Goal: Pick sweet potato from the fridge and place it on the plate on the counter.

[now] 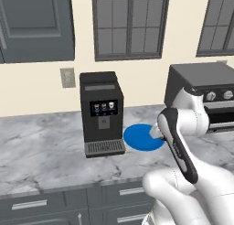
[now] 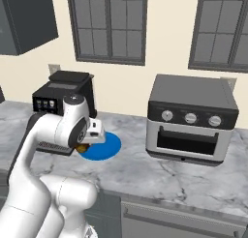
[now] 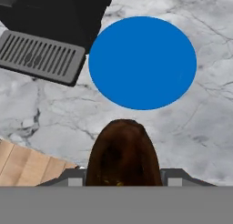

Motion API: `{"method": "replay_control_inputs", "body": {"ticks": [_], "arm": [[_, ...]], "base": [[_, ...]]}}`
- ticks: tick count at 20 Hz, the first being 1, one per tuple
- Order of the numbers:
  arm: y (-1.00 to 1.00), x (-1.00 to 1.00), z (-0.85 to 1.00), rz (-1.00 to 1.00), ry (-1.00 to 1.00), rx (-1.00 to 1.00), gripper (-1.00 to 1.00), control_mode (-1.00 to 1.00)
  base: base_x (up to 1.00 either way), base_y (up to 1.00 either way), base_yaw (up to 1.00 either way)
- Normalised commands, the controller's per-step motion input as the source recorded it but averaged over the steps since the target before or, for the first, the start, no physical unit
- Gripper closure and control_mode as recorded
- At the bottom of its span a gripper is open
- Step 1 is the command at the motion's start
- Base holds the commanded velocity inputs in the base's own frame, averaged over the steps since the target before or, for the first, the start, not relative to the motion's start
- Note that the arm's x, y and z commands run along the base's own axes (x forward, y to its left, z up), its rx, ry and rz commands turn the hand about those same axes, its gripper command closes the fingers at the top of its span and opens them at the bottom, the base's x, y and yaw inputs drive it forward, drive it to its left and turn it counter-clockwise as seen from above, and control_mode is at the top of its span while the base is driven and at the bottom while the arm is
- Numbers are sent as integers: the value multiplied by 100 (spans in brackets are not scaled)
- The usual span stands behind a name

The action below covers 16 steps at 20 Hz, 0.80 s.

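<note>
My gripper (image 3: 124, 176) is shut on the sweet potato (image 3: 123, 152), a dark reddish-brown oval lump that rises between the fingers in the hand view. In the right base view the sweet potato (image 2: 82, 148) peeks out under the hand, just left of the plate (image 2: 104, 147). The bright blue plate (image 3: 142, 63) lies flat on the marbled counter (image 3: 195, 127), a little ahead of the held lump and with nothing on it. From the left base view, the plate (image 1: 142, 138) sits beside the coffee machine, partly behind my arm. The fridge is out of view.
A black coffee machine (image 1: 101, 112) with a grey drip tray (image 3: 41, 57) stands just left of the plate. To the plate's right stands a toaster oven (image 2: 191, 118). The counter's front edge and wooden floor (image 3: 22, 164) lie close behind the gripper.
</note>
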Motion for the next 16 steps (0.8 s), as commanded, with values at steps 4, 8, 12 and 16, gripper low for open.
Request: {"method": "replay_control_inputs", "body": {"ticks": [4, 8, 12, 16], "arm": [[0, 64, -37, 0, 0, 0, 100, -100], [-2, 62, -36, 0, 0, 0, 100, -100], [-6, 52, -37, 0, 0, 0, 100, -100], [-5, 51, -37, 0, 0, 0, 100, -100]], "base": [[0, 0, 0], [0, 0, 0], [0, 0, 0], [0, 0, 0]]}}
